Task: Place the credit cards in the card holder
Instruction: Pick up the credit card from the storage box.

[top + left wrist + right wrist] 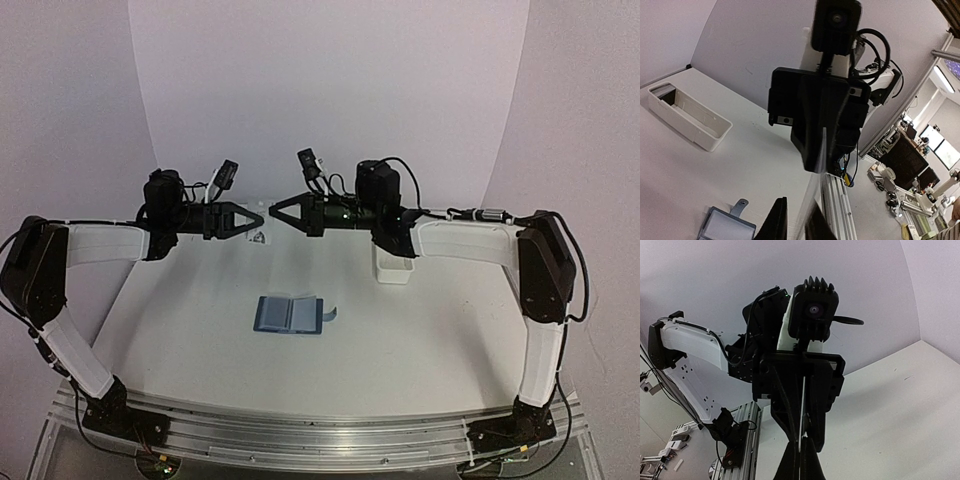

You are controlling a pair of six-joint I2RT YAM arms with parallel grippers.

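At upper centre I am pinching a thin pale card [802,410] in my right gripper [275,211], unable to tell whether my left gripper [260,217] is clamping it.

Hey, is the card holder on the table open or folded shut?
Open: the card holder lies spread flat, two pale pocket pages showing, tab out.

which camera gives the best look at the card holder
Top external: the card holder lies open on the table, whole and unobstructed, with its snap tab out to one side. The left wrist view catches only part of it, with the tab, cut off by the bottom edge. The right wrist view does not show it.
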